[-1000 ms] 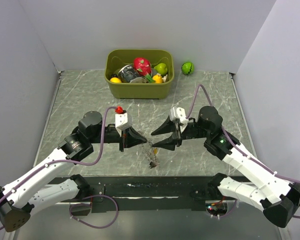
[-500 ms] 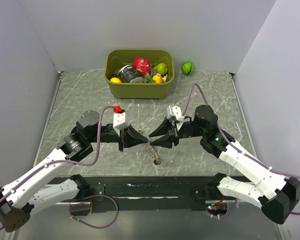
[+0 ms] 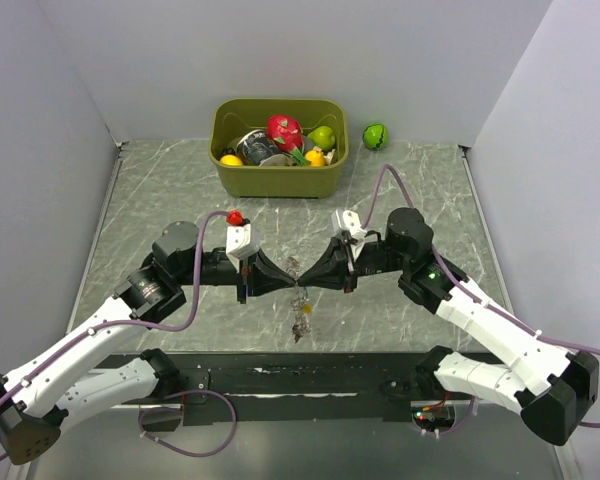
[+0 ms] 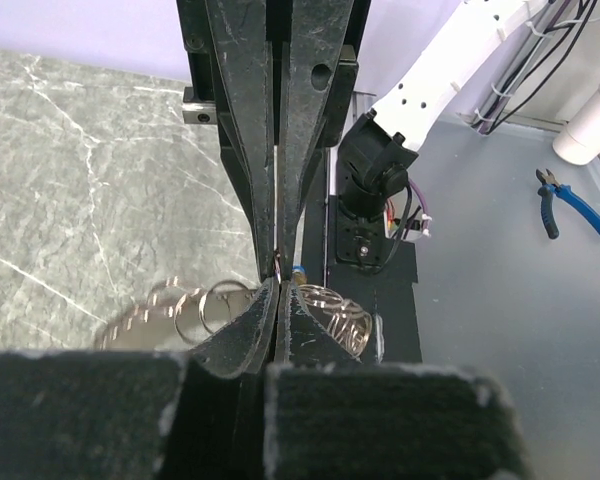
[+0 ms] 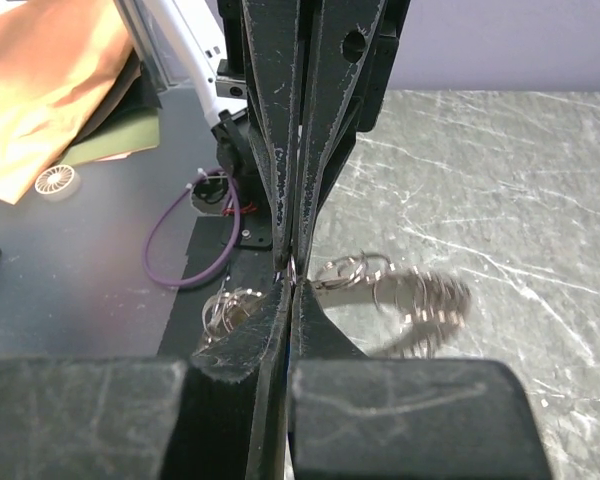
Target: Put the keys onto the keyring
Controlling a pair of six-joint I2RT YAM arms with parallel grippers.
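The keyring (image 3: pixel 299 291) is hanging in the air in front of the green bin (image 3: pixel 278 181), on the arms' side of it and roughly in line with the bin's middle. It is hanging from the spot where the two grippers are meeting tip to tip. In both wrist views it is showing as a blurred bunch of pale metal loops just behind the touching tips. A small clump (image 3: pixel 302 326) is dangling under it above the marble table (image 3: pixel 150 190), and it is too small to tell key from loop.

The left gripper (image 3: pixel 291 277) is reaching in from the bin's left, its fingers pressed together and nipping a small loop at the top of the keyring. The right gripper (image 3: pixel 306 277) is reaching in from the bin's right, and its fingers are also pressed flat together with their tips touching that same spot. Whether it is pinching the ring itself or something on it cannot be told.

Inside the bin, toy fruits (image 3: pixel 285 132) are lying in a heap, red, yellow and green. A green ball (image 3: pixel 376 136) is sitting on the table just to the right of the bin, close to the back wall.
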